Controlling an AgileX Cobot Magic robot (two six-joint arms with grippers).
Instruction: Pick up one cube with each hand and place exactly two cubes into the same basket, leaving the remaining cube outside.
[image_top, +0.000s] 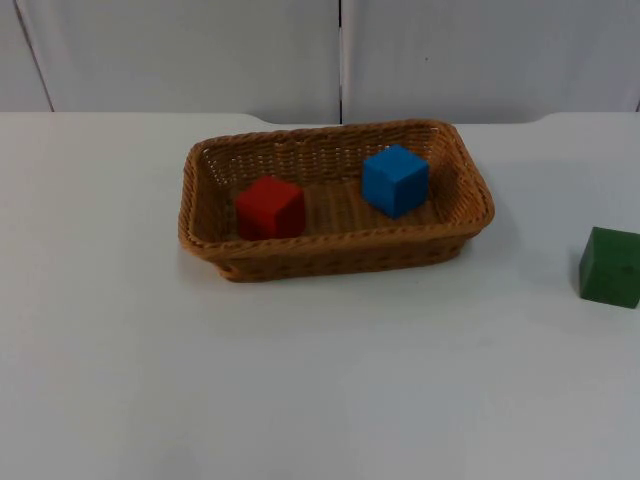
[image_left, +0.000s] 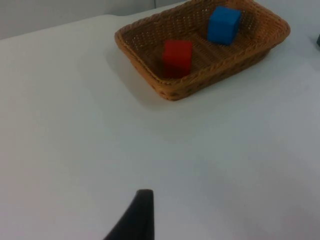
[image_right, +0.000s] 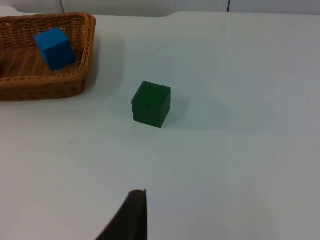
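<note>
Red cube (image_top: 270, 207) and blue cube (image_top: 395, 180) inside wicker basket (image_top: 330, 262); green cube (image_top: 610, 266) out on white table (image_top: 320, 380), well right. Left gripper (image_left: 137, 215), right gripper (image_right: 131, 215) held back; finger spread indiscernible.

White table top (image_top: 120, 350) meets grey partition wall (image_top: 200, 50); vertical seam in wall.
</note>
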